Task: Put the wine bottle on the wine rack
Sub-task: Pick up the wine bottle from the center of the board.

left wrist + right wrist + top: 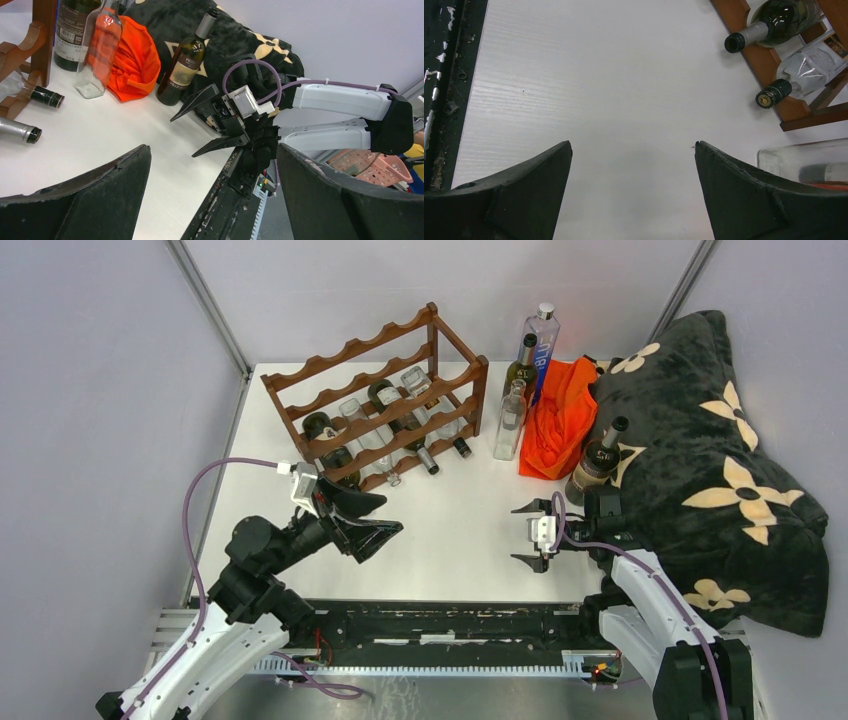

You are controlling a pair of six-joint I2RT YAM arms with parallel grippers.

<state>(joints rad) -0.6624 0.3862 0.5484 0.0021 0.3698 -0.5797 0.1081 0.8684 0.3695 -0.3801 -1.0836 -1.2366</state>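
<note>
At the right edge of the white tabletop [470, 530], a black flowered blanket [720, 440]. Back left, the wine rack [375, 390], loaded with several lying bottles [322, 427]. Upright against the blanket, well apart from the rack: dark wine bottle [597, 462]. Near the front, left hand [385, 520] and right hand [520, 534], both spread wide, gripping nothing.

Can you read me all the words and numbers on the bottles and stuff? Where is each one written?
"PRIN": front label of the dark wine bottle leaning at the black blanket; the rest is hidden.
"VILLE": lower on that same label, also cut off.
Green bottle beside the wine rack: label print too small to read.
Tall clear bottle: blue letters, too blurred to read.
</note>
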